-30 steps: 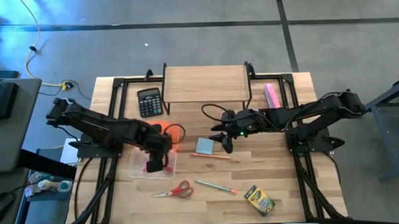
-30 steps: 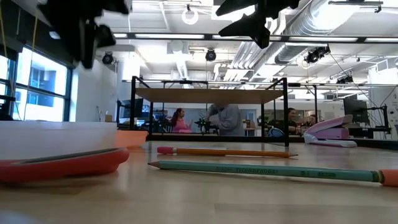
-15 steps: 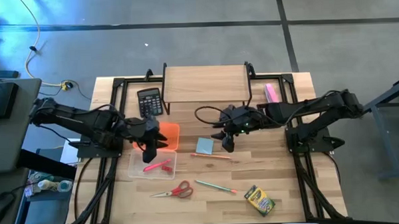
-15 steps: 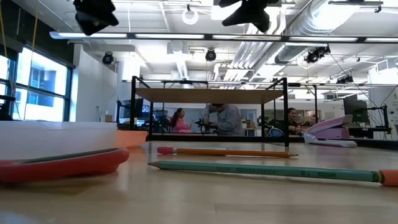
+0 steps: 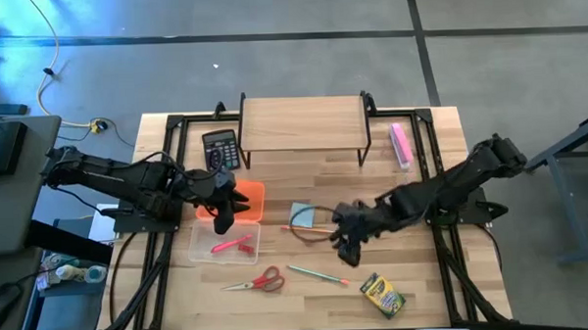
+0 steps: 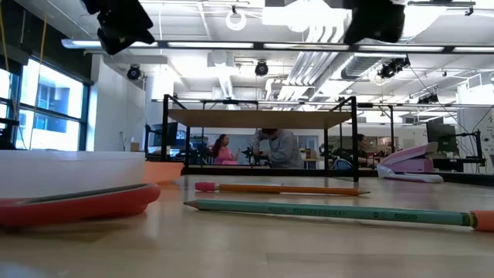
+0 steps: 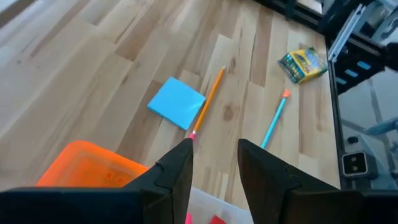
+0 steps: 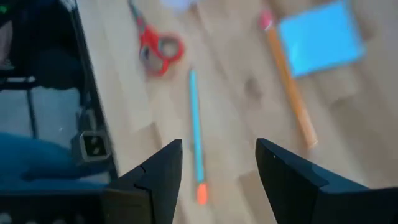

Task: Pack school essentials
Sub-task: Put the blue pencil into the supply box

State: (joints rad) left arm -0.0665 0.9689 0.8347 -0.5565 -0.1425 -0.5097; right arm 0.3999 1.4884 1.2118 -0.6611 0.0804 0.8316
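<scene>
Wooden planks make up the surface (image 5: 425, 278), where the school essentials lie spread between two dark arms. A clear tray (image 5: 201, 249) on the left side holds the pink-red pen (image 5: 228, 246), and an orange lid (image 5: 254, 198) lies just beside it toward the back. The left end effector (image 5: 223, 220) hangs over the tray's back edge, its fingers (image 7: 177, 168) parted by a narrow gap with nothing between them. The right end effector (image 5: 347, 249) hovers above the middle of the surface, just over the green pencil (image 5: 315, 274), its fingers (image 8: 286, 180) moderately apart and empty. The light blue notepad (image 5: 300, 215) sits near the centre with the orange pencil (image 7: 207, 106) touching its front edge. Red-handled scissors (image 5: 259, 280) lie at the front, near the tray, and the crayon box (image 5: 382, 294) rests toward the front right. A black calculator (image 5: 220, 149) and a pink stapler (image 5: 400, 144) sit at the back, either side of a raised wooden shelf (image 5: 302, 124).
</scene>
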